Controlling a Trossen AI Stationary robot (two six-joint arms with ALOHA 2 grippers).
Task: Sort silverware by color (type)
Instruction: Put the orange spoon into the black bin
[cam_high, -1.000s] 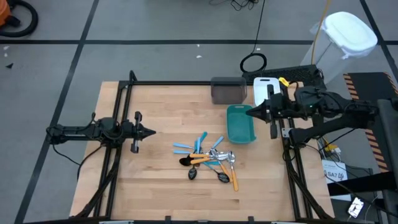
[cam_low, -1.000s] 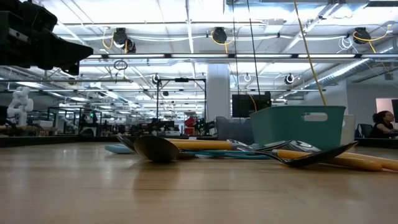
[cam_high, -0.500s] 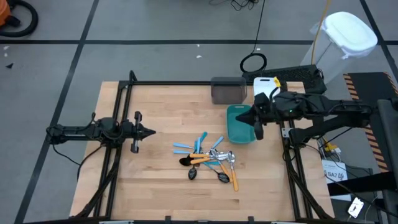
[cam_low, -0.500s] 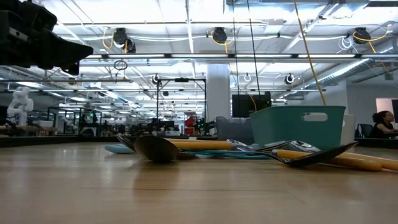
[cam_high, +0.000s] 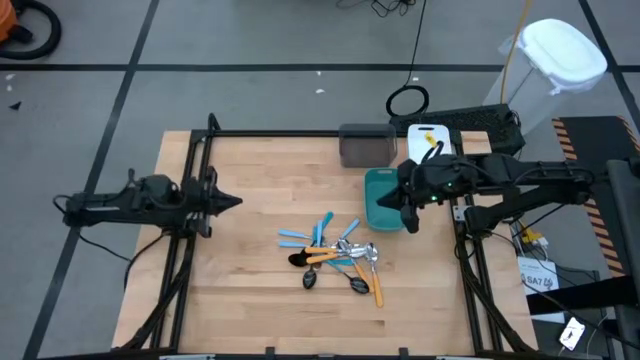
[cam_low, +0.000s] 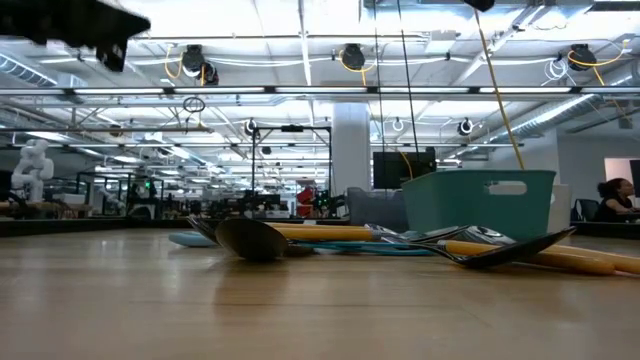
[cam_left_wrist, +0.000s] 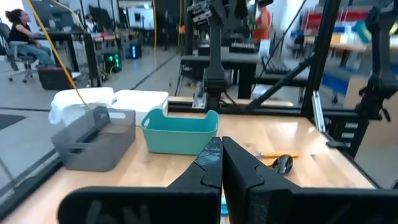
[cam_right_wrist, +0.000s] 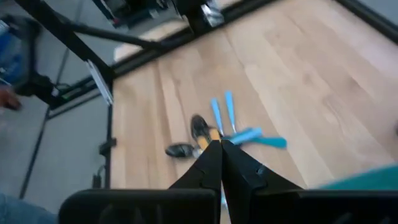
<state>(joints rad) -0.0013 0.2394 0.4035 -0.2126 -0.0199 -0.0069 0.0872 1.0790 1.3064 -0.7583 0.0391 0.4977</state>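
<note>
From overhead I see the silverware (cam_high: 337, 258) heaped in one loose pile near the middle of the table (cam_high: 250, 290), with bare wood open all round it toward the near and left edges. The left gripper (cam_high: 232, 201) sits at the table's left side, jaws together and holding nothing, well apart from the pile. The right gripper (cam_high: 386, 199) hangs over the teal bin (cam_high: 385, 210), jaws likewise pressed together and empty; the gray bin (cam_high: 367, 146) and white bin (cam_high: 424, 133) stand along the far edge. At table height the pile (cam_low: 400, 240) lies as a low tangle before the teal bin (cam_low: 480, 200); handles overlap, so I cannot count pieces, and both arms are cut off at the top edge. My left wrist view shows its closed tips (cam_left_wrist: 221, 155) pointing across at the teal bin (cam_left_wrist: 180, 130), gray bin (cam_left_wrist: 93, 137) and one dark spoon (cam_left_wrist: 283, 163). My right wrist view shows closed tips (cam_right_wrist: 221, 158) above the blurred utensils (cam_right_wrist: 217, 134).
</note>
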